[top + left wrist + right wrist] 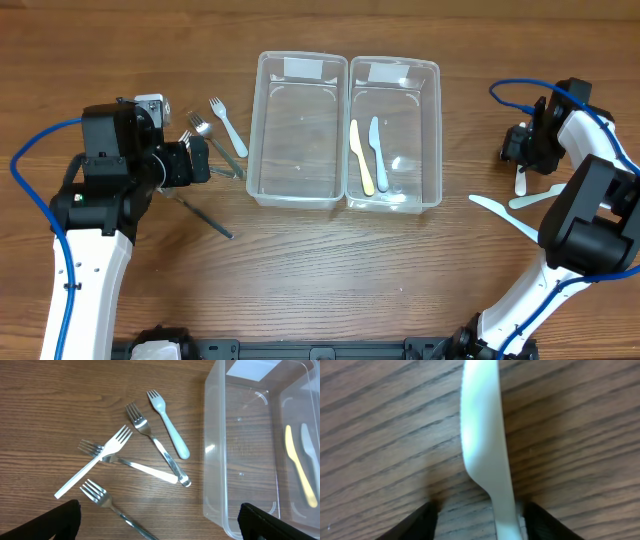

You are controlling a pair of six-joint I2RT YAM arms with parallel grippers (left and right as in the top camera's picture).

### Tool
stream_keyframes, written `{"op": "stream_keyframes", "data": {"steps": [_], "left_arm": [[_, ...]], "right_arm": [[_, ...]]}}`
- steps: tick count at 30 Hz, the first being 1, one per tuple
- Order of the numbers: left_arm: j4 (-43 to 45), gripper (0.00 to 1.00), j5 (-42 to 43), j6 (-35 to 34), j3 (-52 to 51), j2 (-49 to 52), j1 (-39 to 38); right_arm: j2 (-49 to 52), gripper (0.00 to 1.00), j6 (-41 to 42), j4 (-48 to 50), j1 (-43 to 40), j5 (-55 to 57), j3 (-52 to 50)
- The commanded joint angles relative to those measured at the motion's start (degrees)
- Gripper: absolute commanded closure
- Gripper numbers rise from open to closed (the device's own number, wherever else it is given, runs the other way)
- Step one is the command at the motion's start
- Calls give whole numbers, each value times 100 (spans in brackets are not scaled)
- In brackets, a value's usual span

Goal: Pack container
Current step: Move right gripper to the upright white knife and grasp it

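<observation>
Two clear plastic containers stand side by side mid-table. The left container [295,130] [240,460] holds nothing. The right container [395,135] holds a yellow knife [360,158] and a pale blue knife [379,153]. Several forks lie left of them: a pale blue plastic fork [170,425], a white plastic fork [95,465] and metal forks [157,447] [107,505]. My left gripper [200,160] [157,527] is wide open above the forks. My right gripper [520,152] [477,520] is down at the table, open, its fingers on either side of a white plastic knife [482,435].
Two more white plastic knives [500,212] [538,196] lie on the wooden table at the right, beside my right arm. A metal fork's handle [205,215] reaches out toward the front from under my left gripper.
</observation>
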Motion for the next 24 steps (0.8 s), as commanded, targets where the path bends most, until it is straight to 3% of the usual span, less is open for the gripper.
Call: {"op": "stream_keyframes", "data": {"steps": [1,5,10,16,24], "left_arm": [[7,0,-22,105,146,46,20],[4,0,-22,105,146,46,20],[4,0,-22,105,146,46,20],[7,0,-22,105,146,46,20],[4,0,-22,105,146,46,20]], "right_arm": [[280,59,-2,-70,11,-240,-48],[280,82,2,-181,11,-240,-48],[280,95,164,-367,11,-216,-46],[260,96,901,-640,15,-70,39],[-402,96,1104,-839,214,-407,234]]}}
